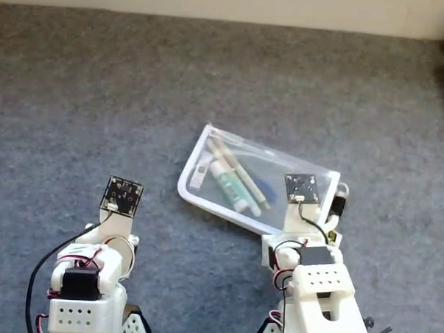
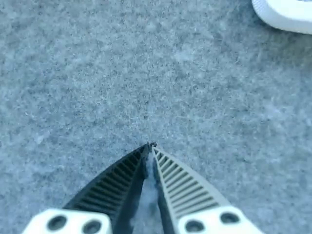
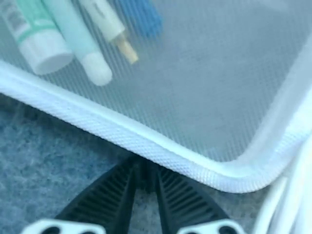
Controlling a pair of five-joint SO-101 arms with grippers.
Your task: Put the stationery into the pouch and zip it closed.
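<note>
A clear mesh pouch [image 1: 205, 204] with a white border lies on the grey carpet, right of centre. Inside it lie several pieces of stationery [image 1: 232, 183]: a green-and-white tube [image 3: 29, 34], a pale teal pen [image 3: 78, 44], a white pen with a tan tip [image 3: 109, 27] and a blue item [image 3: 141, 17]. My right gripper [image 3: 145, 168] is shut, its tips right at the pouch's white border [image 3: 146, 146] near a corner; I cannot tell whether they pinch it. My left gripper [image 2: 151, 145] is shut over bare carpet, left of the pouch, whose corner [image 2: 285, 17] is apart from it.
Grey carpet [image 1: 100, 95] spreads around the pouch on all sides. The left arm's base [image 1: 92, 279] and the right arm's base [image 1: 316, 281] stand at the near edge. A white cable [image 3: 292, 195] runs beside the right gripper.
</note>
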